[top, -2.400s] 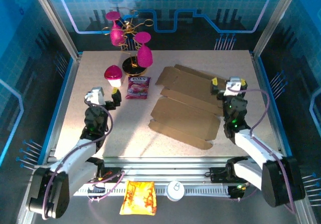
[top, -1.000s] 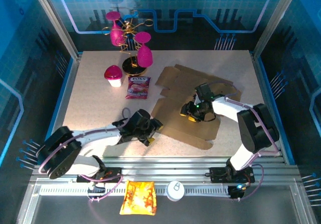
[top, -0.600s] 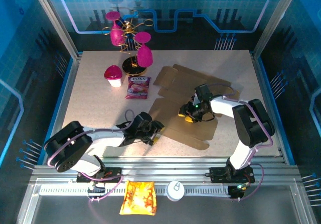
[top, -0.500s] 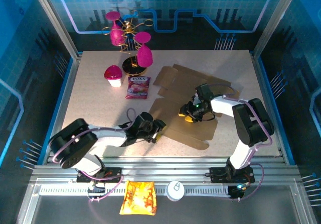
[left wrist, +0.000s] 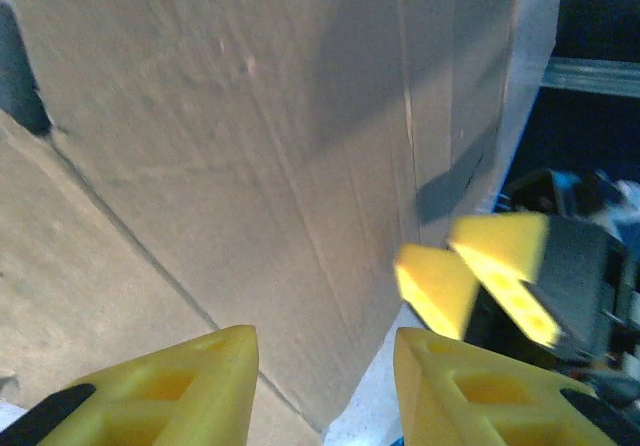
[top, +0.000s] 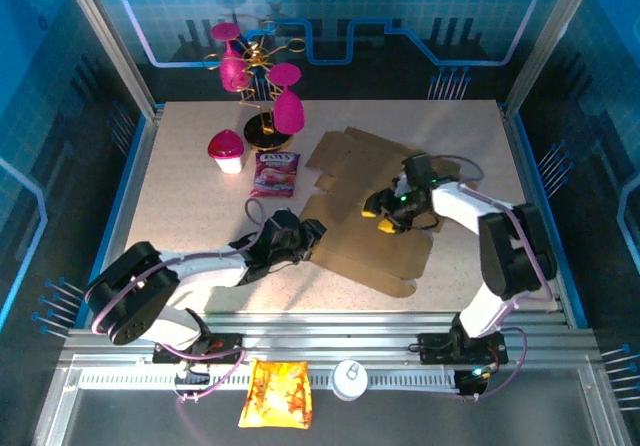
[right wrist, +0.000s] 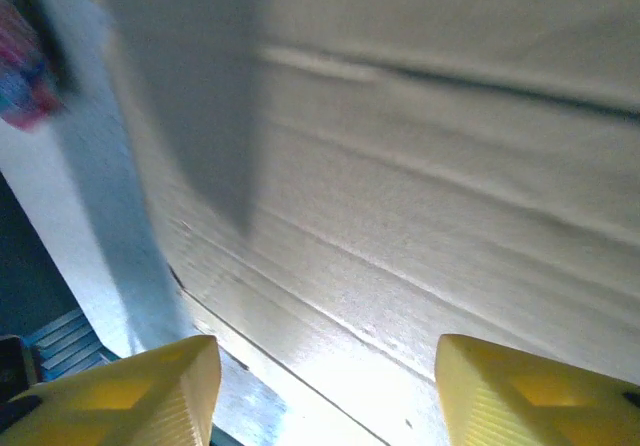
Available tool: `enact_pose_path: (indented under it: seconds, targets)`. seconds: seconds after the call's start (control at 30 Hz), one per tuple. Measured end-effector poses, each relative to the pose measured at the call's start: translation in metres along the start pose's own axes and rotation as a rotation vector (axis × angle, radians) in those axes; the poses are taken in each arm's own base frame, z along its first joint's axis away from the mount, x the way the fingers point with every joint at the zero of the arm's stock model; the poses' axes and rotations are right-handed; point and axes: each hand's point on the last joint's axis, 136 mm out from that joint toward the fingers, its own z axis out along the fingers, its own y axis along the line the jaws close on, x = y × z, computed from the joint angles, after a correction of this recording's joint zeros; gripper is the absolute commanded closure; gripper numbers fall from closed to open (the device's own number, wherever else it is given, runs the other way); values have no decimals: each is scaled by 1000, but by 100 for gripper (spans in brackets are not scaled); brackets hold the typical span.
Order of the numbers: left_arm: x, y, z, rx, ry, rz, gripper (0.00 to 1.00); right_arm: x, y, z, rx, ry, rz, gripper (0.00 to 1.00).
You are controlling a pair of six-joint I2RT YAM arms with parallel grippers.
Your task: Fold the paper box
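The speckled beige table (top: 180, 226) is sitting inside a blue-lit enclosure (top: 560, 56). The paper box (top: 365, 241) is lying flat on it, right of centre. The left gripper (left wrist: 320, 346) is standing partly spread at the box's near left corner. The right gripper (right wrist: 320, 356) is hovering low over the cardboard, fingers wide apart and pinching nothing.

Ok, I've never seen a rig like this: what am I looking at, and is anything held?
Two robot arms stand at the near edge of the table. The wide picture looks down from above and behind them; the other two come from wrist cameras, hence the yellow fingers. On it lie a flat brown paper box, a pink snack packet, a small pink-topped cup and a stand of pink glasses. The left gripper is at the box's left edge, the right gripper over its middle; both stand open, gripping nothing.
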Motion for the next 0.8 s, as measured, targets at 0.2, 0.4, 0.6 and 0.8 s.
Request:
enact_pose_path:
  seconds: [0.2, 0.4, 0.6, 0.8]
  targets:
    - [0, -55, 5, -10, 26, 105, 56, -75, -38, -107, -12, -330, 129, 29]
    - [8, -58, 36, -59, 96, 160, 57, -87, -104, -122, 31, -406, 360, 22]
    - [7, -14, 51, -191, 150, 163, 56, -50, -154, -84, 13, -377, 612, 19]
    - [7, -12, 53, -196, 188, 181, 56, -68, -157, -89, -110, -512, 704, 24]
